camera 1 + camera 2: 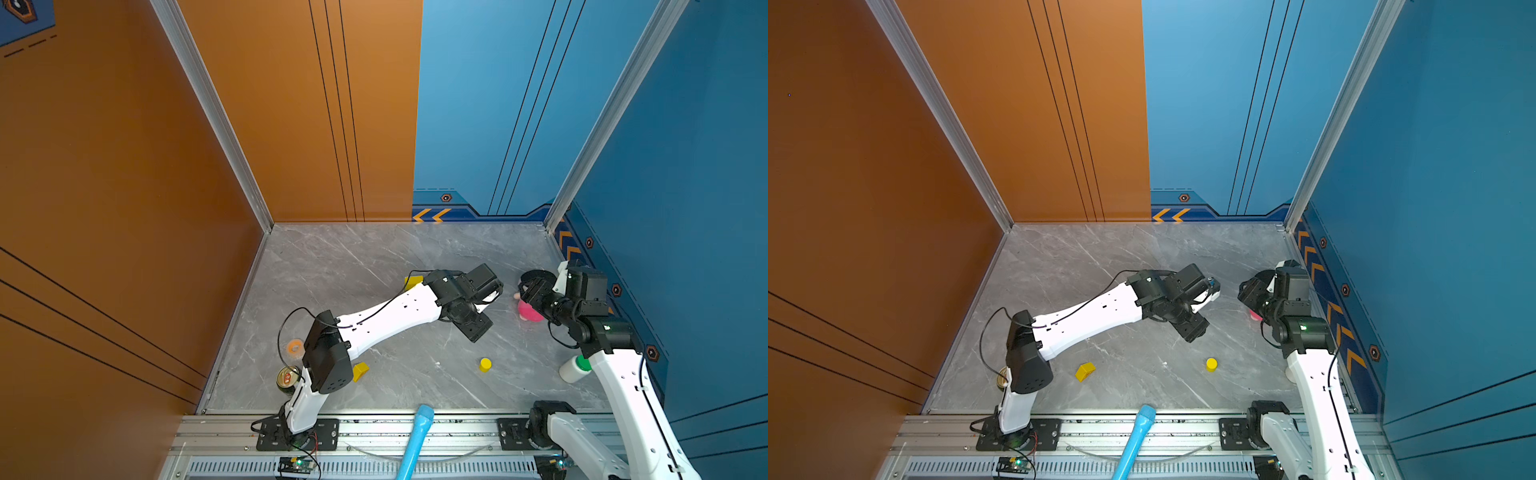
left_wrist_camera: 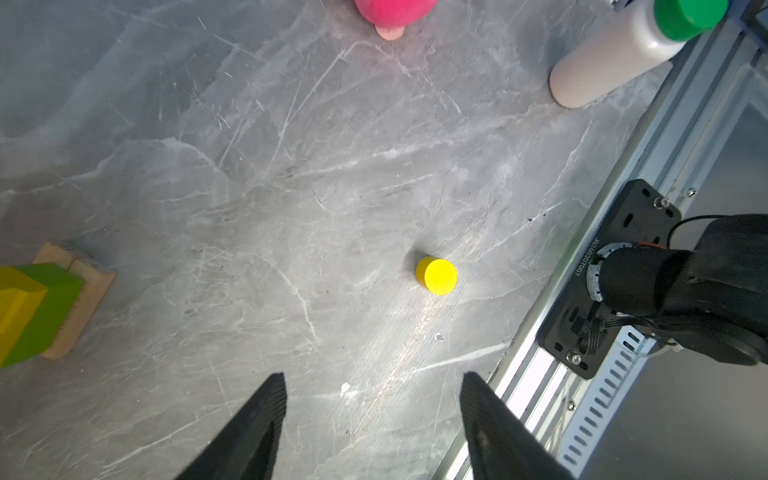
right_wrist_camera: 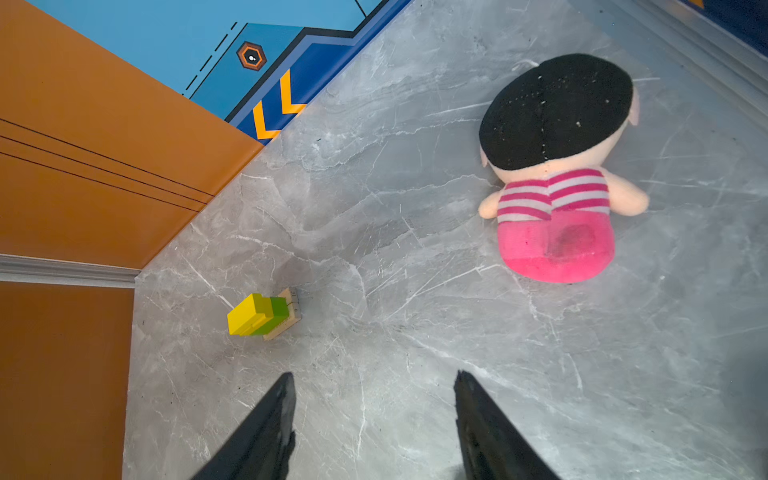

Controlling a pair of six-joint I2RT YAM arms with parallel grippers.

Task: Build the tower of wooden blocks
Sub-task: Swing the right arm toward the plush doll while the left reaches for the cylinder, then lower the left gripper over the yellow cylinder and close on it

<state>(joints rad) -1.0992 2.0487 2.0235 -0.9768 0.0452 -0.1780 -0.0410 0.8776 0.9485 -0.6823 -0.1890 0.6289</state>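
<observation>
The tower (image 3: 264,314) stands near the orange wall: tan planks at the base, a green layer, yellow blocks on top. In the left wrist view the tower (image 2: 37,307) is cut off by the frame edge, and in a top view only its yellow top (image 1: 412,282) shows behind the left arm. A yellow cylinder (image 2: 437,275) stands alone on the floor (image 1: 485,364), ahead of my open left gripper (image 2: 372,376) and apart from it. A yellow roof-shaped piece (image 1: 1085,371) lies near the left arm's base. My right gripper (image 3: 374,374) is open and empty above bare floor.
A pink plush doll (image 3: 552,187) lies close to the right gripper. A white bottle with a green cap (image 1: 575,368) stands by the right arm. A drink can (image 1: 288,378) and an orange tape roll (image 1: 295,347) sit at the left. A blue tube (image 1: 417,440) crosses the front rail.
</observation>
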